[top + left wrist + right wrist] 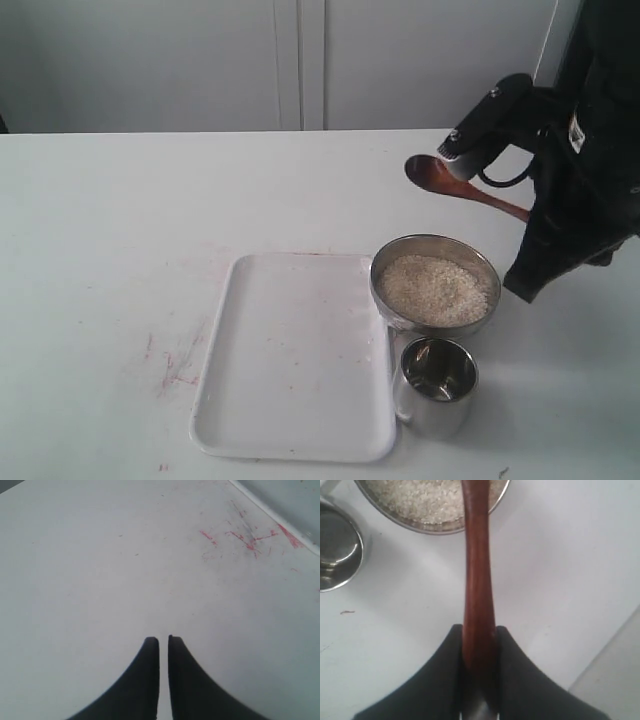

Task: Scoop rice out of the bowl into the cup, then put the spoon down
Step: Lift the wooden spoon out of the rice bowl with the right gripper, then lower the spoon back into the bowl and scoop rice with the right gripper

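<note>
The steel bowl (430,240) holds whitish rice (435,288) and stands right of the tray. Just in front of it is the steel cup (437,408), which shows no rice inside. My right gripper (525,213) is shut on the handle of the brown wooden spoon (433,175), held in the air behind the bowl with the scoop to the left. In the right wrist view the gripper (479,630) clamps the spoon handle (477,570), which reaches over the bowl (437,528) and rice (420,497), with the cup (335,550) beside. My left gripper (163,640) is slightly open over bare table, holding nothing.
A white rectangular tray (290,350) lies left of the bowl and cup; its edge (280,502) shows in the left wrist view. Red scribble marks (170,365) stain the white table left of the tray. White cabinet doors stand behind the table.
</note>
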Controlling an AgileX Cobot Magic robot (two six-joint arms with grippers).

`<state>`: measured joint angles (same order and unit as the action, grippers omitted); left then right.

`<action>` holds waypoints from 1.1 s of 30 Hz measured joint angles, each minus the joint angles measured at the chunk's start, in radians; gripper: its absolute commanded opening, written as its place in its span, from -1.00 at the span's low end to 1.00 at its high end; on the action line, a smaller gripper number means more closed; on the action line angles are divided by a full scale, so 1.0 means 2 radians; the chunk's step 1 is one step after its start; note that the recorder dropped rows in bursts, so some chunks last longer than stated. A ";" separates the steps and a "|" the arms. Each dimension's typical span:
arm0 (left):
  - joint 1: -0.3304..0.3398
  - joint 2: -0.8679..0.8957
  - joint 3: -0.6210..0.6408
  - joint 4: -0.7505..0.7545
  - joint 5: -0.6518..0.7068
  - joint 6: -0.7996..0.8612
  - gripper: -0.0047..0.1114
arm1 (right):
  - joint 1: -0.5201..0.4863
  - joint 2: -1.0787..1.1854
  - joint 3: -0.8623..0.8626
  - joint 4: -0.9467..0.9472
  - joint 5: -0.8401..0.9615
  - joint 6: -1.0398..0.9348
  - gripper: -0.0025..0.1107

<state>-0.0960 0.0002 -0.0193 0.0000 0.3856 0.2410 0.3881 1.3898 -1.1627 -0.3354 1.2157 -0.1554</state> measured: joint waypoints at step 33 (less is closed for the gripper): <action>0.000 0.000 0.000 0.000 0.000 0.000 -0.67 | 0.110 0.167 0.147 -0.410 -0.001 0.123 -0.96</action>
<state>-0.0960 0.0000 -0.0193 0.0000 0.3856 0.2410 0.6085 1.7238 -0.8681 -1.1558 1.2146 0.0914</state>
